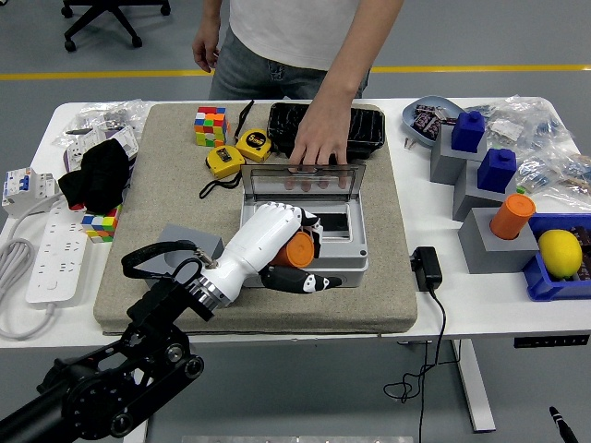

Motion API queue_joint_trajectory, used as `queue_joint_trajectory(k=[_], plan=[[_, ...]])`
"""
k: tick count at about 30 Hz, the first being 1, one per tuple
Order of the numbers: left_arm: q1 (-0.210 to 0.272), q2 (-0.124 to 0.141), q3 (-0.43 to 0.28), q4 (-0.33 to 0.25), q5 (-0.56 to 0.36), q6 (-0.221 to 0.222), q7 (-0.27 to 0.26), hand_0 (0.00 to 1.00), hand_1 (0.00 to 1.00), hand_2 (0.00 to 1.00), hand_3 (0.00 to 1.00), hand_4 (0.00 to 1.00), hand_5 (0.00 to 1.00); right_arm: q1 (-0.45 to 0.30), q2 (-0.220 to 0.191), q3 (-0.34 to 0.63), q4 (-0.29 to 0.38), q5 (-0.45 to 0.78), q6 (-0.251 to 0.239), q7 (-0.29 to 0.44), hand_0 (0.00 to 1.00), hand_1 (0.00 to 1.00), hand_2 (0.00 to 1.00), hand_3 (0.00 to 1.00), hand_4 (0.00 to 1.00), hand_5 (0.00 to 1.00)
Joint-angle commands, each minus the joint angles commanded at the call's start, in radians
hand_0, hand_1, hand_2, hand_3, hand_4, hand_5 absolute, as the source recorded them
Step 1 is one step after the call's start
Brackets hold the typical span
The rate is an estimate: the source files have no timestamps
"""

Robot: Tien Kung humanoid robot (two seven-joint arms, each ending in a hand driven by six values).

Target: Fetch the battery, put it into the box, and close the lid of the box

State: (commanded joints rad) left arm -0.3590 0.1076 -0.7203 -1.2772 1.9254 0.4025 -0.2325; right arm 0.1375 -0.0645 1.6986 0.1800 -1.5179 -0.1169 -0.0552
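The robot's left hand (277,247) is reaching in from seven o'clock over the grey box (303,242), its white fingers (305,281) curling around the orange battery (297,249) and gripping it. The battery is sitting in that grip above the middle of the box's front rim, just in front of the dark opening; whether it is touching the box cannot be told. The thumb is pointing toward three o'clock along the box's front wall.

The box is lying near the middle of the beige mat (388,277), with its clear lid (303,178) standing raised at the twelve o'clock edge. A person at the far side of the table (480,305) is pressing the fingertips of one hand (320,140) on the top edge of that lid, holding it upright. The person's other hand (205,48) is hanging by the hip.

At nine o'clock from the box, a grey block (189,247) is resting on the mat, partly behind the robot's forearm. Two yellow tape measures (237,152) are lying at eleven o'clock from the box, with a colour cube (210,125) just beyond them. A black tray (367,126) is sitting behind the lid. Another orange battery (512,216) is standing on a grey block at three o'clock, well apart from the box, with a lemon (560,252) beside it.
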Motion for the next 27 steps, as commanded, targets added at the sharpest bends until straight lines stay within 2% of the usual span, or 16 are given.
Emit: queue_joint_trajectory(k=[6, 13, 14, 15, 20, 21, 26, 27], plan=[[-0.058, -0.031, 0.017, 0.065, -0.029, 0.010, -0.009, 0.045, 0.002, 0.002, 0.002, 0.939, 0.259, -0.002, 0.001, 0.002, 0.000, -0.007, 0.001, -0.002, 0.858, 0.784, 0.758, 0.778, 0.998, 0.998], [-0.132, -0.062, 0.061, 0.181, -0.084, 0.023, -0.026, 0.046, 0.002, 0.002, 0.002, 0.939, 0.289, 0.000, -0.001, 0.001, 0.000, -0.010, 0.002, -0.003, 0.858, 0.783, 0.758, 0.779, 0.998, 0.998], [-0.140, -0.067, 0.062, 0.194, -0.090, 0.024, -0.028, 0.046, 0.002, 0.002, 0.002, 0.939, 0.289, 0.001, 0.000, 0.001, 0.000, -0.010, 0.001, -0.002, 0.858, 0.783, 0.758, 0.779, 0.998, 0.998], [-0.148, -0.073, 0.062, 0.207, -0.096, 0.027, -0.031, 0.046, 0.002, 0.002, 0.002, 0.956, 0.334, 0.001, 0.000, 0.001, 0.000, -0.009, 0.001, -0.002, 0.858, 0.783, 0.757, 0.779, 0.998, 0.998], [-0.189, -0.100, 0.053, 0.269, -0.112, 0.036, -0.042, 0.046, 0.002, 0.002, 0.002, 0.956, 0.334, 0.001, -0.001, 0.001, 0.000, -0.011, 0.002, -0.004, 0.858, 0.783, 0.757, 0.779, 0.998, 0.998], [-0.194, -0.104, 0.049, 0.278, -0.113, 0.037, -0.043, 0.047, 0.002, 0.002, 0.002, 0.990, 0.391, 0.002, -0.001, 0.001, 0.000, -0.011, 0.002, -0.004, 0.859, 0.783, 0.757, 0.779, 0.998, 0.998], [-0.208, -0.108, 0.042, 0.311, -0.115, 0.043, -0.048, 0.047, 0.002, 0.002, 0.002, 0.990, 0.391, 0.002, -0.001, 0.000, 0.000, -0.010, 0.003, -0.004, 0.859, 0.783, 0.757, 0.779, 0.998, 0.998], [-0.210, -0.108, 0.042, 0.317, -0.115, 0.044, -0.049, 0.047, 0.002, 0.002, 0.002, 0.998, 0.462, 0.002, -0.001, -0.001, 0.000, -0.010, 0.003, -0.004, 0.858, 0.783, 0.757, 0.779, 0.998, 0.998]])
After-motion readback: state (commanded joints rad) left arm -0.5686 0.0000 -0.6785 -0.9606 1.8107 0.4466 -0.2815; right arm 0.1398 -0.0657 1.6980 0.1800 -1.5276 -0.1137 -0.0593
